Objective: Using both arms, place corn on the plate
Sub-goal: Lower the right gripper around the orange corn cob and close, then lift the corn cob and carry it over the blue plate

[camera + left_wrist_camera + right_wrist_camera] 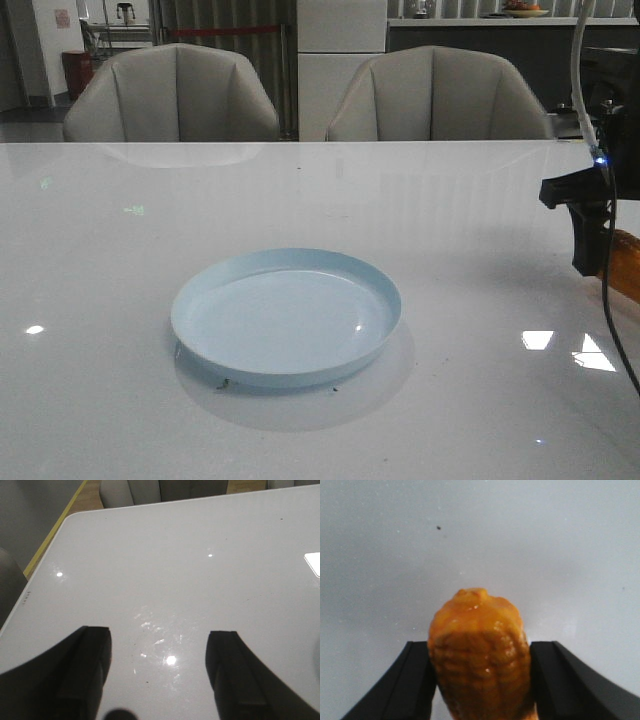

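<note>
The corn is sitting right between the right gripper's two black fingers, both of them pressing against its orange, glossy flanks, its tapered tip poking out past the fingertips over the bare white table. That gripper is clenching the cob, no doubt about it. In the front view only a sliver of the corn is showing, an orange patch at the far right edge, tucked behind the black right gripper and its trailing cable. It is hanging well apart from the plate, which is lying flat near the middle of the table, pale blue, low rim catching a glint of light, nothing in it.

Over on the other side, the left gripper is spreading its fingers wide, released, with nothing but glossy tabletop showing between them; the table's rounded corner is showing beyond. In the front view the left arm is not showing at all.

Behind the table two grey chairs are facing the robot.
</note>
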Motion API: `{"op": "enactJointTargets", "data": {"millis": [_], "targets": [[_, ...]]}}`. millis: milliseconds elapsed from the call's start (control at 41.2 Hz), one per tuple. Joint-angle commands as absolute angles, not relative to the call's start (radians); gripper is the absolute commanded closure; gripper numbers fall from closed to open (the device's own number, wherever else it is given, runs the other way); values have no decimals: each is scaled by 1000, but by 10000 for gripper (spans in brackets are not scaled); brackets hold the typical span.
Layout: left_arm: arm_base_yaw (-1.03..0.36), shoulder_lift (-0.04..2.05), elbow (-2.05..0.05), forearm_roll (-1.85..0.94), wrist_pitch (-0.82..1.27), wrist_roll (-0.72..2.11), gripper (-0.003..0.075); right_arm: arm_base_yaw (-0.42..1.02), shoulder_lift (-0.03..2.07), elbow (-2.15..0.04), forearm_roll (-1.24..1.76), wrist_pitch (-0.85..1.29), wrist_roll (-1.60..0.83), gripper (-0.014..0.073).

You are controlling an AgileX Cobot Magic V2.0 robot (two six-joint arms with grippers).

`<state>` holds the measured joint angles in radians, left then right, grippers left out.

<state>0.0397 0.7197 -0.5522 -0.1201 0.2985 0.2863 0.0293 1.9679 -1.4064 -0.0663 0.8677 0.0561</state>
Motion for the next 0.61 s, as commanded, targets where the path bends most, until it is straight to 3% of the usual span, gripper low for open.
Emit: {"op": "enactJointTargets", "data": {"millis": [0,364,583], "targets": [[42,715,-583,-132,218,281,247,35,1904,-1510,-76,912,57,519],[42,715,-583,-132,218,281,247,224,1904,-1882,28,1122,-56,528],[42,715,-583,-132,218,281,247,324,1907,-1964,346,1110,-56,528]]}}
